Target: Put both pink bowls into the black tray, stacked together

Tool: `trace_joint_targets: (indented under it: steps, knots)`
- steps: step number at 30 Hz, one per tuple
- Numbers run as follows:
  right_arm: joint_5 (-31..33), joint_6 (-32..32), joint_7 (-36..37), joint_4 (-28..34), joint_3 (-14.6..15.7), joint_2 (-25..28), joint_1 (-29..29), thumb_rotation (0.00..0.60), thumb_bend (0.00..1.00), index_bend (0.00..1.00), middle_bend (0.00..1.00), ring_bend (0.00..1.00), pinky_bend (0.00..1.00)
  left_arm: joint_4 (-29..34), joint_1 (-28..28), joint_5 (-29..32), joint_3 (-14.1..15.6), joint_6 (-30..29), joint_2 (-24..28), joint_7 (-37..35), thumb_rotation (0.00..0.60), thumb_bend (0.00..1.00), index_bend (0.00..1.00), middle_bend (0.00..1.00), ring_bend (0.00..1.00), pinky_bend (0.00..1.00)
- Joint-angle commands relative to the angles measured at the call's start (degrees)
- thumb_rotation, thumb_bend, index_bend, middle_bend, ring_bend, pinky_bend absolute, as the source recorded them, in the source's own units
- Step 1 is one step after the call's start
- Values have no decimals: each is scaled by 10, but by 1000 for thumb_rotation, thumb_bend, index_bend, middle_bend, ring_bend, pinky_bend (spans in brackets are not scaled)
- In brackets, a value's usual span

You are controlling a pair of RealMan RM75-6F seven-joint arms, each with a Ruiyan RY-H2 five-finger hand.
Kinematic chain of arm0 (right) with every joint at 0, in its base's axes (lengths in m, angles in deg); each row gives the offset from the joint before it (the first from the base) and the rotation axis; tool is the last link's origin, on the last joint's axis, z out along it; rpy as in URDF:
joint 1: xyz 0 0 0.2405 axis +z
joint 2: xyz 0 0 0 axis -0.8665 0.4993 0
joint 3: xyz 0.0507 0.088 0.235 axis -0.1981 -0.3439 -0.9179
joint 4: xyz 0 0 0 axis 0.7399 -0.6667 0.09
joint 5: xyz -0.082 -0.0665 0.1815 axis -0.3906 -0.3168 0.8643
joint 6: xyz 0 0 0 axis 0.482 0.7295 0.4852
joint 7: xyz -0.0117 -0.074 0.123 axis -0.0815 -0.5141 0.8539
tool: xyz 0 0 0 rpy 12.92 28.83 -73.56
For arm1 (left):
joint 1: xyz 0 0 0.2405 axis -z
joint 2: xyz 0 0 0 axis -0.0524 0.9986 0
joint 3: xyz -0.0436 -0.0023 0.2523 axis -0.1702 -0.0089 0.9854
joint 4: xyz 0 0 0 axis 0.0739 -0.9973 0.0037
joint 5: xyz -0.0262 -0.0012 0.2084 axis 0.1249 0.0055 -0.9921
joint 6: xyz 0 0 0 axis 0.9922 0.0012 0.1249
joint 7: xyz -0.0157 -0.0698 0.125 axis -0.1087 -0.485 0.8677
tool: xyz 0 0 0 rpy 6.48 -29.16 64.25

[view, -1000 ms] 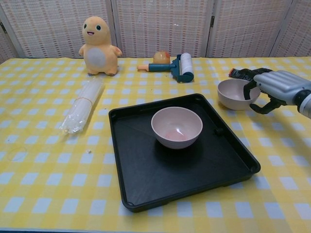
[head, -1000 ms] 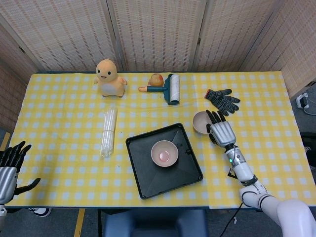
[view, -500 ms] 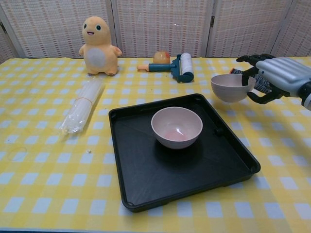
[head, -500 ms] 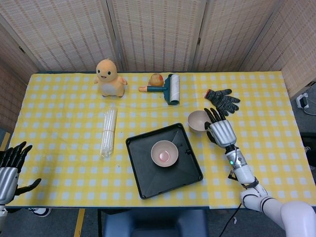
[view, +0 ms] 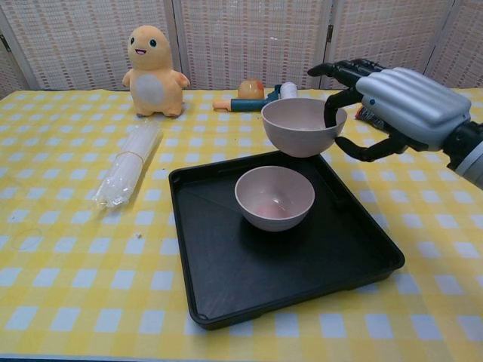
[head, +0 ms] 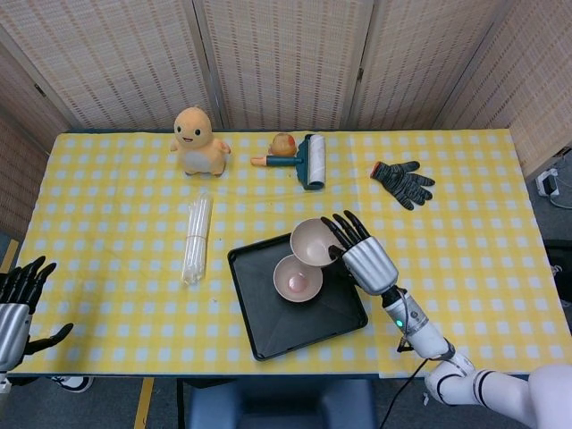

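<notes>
The right hand (view: 392, 105), clamped on the second pink plastic bowl (view: 302, 127), had carried it from the surface to above the black plastic tray (view: 362, 245), nearly over the first pink bowl (view: 275, 197), so stacking looked close.

Table (head: 107, 188) draped in yellow-and-white checked cloth, backed by woven screens. At the far edge, left of centre: orange plush duckling (head: 199, 141) standing upright. Near the far edge's middle: lint roller (head: 308, 160) with teal handle, a small orange toy (head: 283, 144) just beside that handle. Toward the far right corner: black knitted glove (head: 403, 182) lying flat. Left of centre: clear-wrapped bundle of straws (head: 196, 238), lengthways from far to near. Close to the near edge, slightly right of centre: black tray (head: 268, 323), set askew to the table's edges.
</notes>
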Motion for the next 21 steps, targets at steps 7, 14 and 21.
trace_joint_targets:
  steps: [7, 14, 21]
  knots:
    - [-39, 10, -44, 21, 23, -19, -1, 600, 489, 703, 96, 44, 0, 2, -4, -3, 1, -7, 6, -9, 600, 220, 0, 10, 0, 0]
    - [-35, 2, -29, -9, 26, -52, -3, 600, 489, 703, 99, 47, 0, 2, -2, 0, 2, 0, 9, -16, 600, 220, 0, 10, 0, 0]
    - [-38, 14, 5, -60, 28, -89, -8, 600, 489, 702, 112, 50, 0, 6, -5, -7, 5, -6, 12, -20, 600, 220, 0, 10, 0, 0]
